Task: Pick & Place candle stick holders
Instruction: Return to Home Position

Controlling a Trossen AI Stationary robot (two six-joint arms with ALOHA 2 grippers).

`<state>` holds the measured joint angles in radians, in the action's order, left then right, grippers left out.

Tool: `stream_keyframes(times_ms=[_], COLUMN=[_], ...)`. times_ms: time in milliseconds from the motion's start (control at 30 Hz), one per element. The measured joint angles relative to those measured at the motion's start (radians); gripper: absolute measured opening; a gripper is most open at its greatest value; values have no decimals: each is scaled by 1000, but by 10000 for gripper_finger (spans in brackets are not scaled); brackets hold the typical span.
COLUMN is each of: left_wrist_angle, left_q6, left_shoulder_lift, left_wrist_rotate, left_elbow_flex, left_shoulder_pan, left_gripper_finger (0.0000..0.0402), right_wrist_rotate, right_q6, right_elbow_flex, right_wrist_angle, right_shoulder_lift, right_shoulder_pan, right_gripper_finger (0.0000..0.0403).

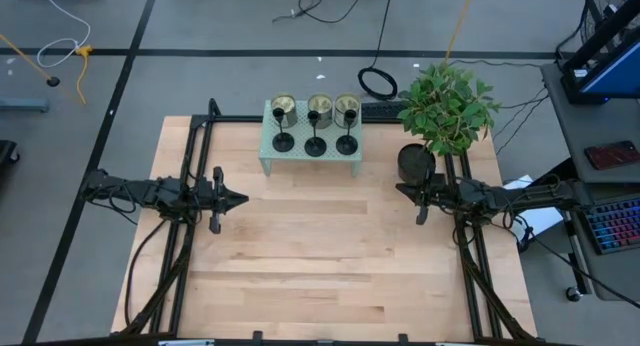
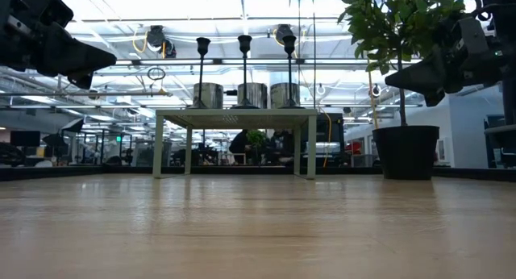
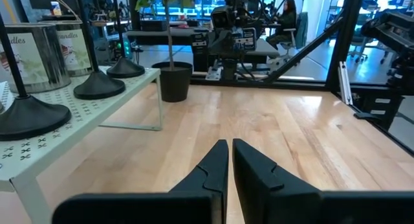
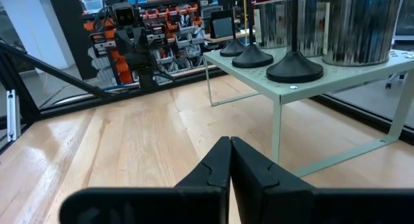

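Three black candle stick holders stand in a row by their round bases on the near side of a pale green perforated shelf at the table's far middle. Behind them on the shelf stand three shiny round cans. My left gripper hovers shut over the table's left side, pointing level toward the right. My right gripper hovers shut over the right side, pointing left. Neither touches anything. The left wrist view shows the holders' bases; so does the right wrist view.
A potted green plant in a black pot stands at the far right, close behind my right gripper. Black frame rails run along both table sides. Bare wood lies between the grippers and toward the near edge.
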<state>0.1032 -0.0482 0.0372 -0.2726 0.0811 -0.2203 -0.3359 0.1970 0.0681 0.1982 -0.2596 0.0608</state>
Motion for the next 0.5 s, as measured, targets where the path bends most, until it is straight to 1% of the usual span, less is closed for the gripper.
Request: stream_keyframes(times_ms=[367, 500], left_wrist_angle=[0, 0], left_q6=[21, 19], left_shoulder_lift=[0, 0], left_wrist_rotate=[0, 0], left_elbow_flex=[0, 0], left_shoulder_pan=[0, 0], left_gripper_finger=[26, 26], right_wrist_rotate=[0, 0], right_q6=[-2, -11], right_elbow_flex=[-1, -1], right_wrist_angle=[8, -1], right_shoulder_lift=[1, 19], right_shoulder_pan=[0, 0], right_gripper_finger=[4, 4])
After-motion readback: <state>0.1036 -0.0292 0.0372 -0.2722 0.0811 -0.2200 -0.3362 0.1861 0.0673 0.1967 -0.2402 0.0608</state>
